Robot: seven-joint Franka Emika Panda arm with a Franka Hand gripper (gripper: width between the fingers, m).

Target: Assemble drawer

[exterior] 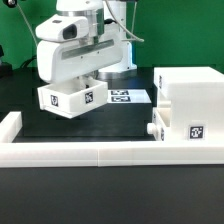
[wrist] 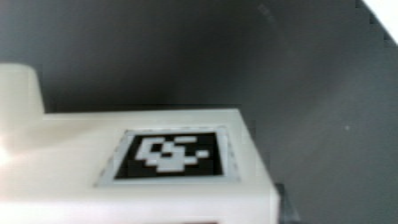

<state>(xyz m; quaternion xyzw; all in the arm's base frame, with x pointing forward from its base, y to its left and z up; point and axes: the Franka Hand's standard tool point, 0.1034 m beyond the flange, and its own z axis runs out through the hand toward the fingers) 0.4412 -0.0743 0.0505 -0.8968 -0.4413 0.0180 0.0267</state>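
My gripper is shut on a small white box tray, which hangs slightly tilted above the black table at the exterior view's left. The tray shows two black-and-white tags on its sides. In the wrist view the tray's white face and one tag fill the lower left, and my fingers do not show there. The tall white housing stands at the exterior view's right. The second tray, with a tag and a small knob, sits in its lower part and sticks out a little.
A long low white border wall runs along the front of the table and turns up at the exterior view's left. The marker board lies flat behind the held tray. The table mat is black.
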